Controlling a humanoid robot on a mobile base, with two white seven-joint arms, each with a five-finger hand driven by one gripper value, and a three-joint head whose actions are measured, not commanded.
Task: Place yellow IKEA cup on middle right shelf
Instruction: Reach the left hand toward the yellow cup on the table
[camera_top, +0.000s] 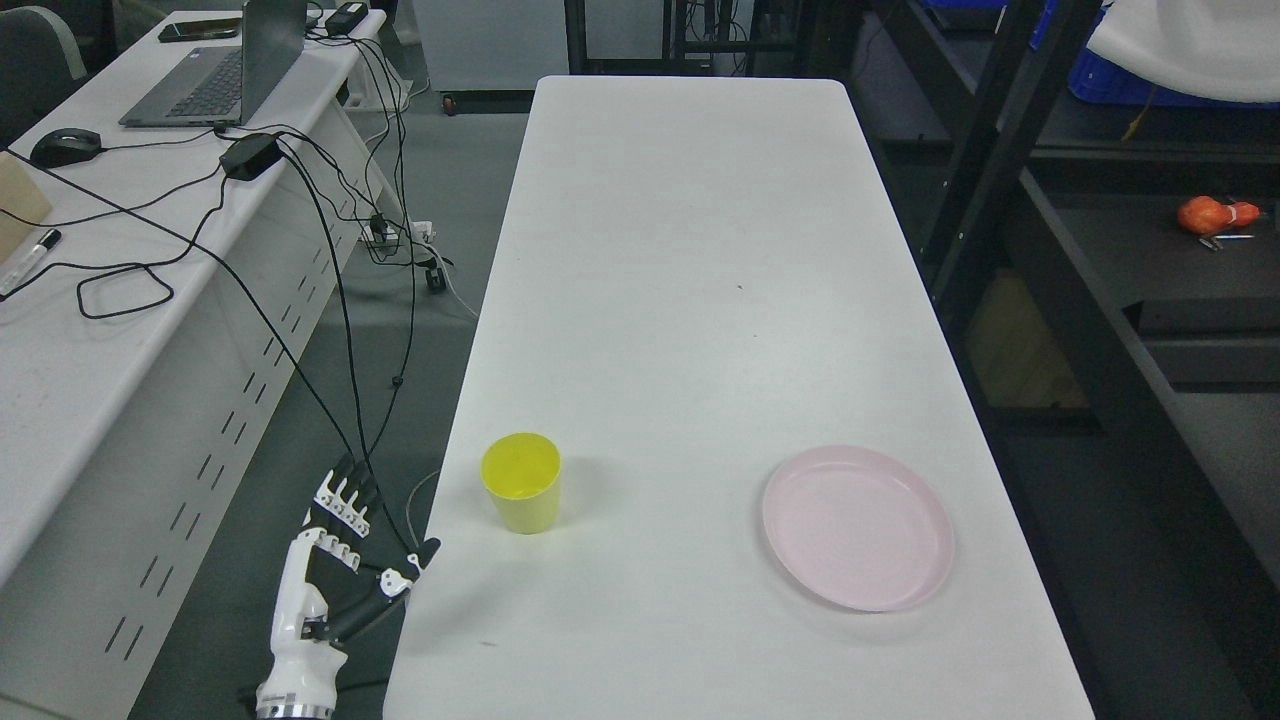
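A yellow cup (521, 482) stands upright and empty near the left edge of the long white table (690, 250). My left hand (345, 545) hangs beside the table's left edge, lower left of the cup, with its fingers spread and its thumb pointing toward the table; it holds nothing and is apart from the cup. The dark shelf unit (1090, 300) stands along the table's right side. My right arm does not show.
A pink plate (857, 527) lies on the table's near right. A desk (90, 300) at left carries a laptop (225, 70), a mouse and trailing black cables (330, 300). An orange object (1210, 215) lies on a shelf at right.
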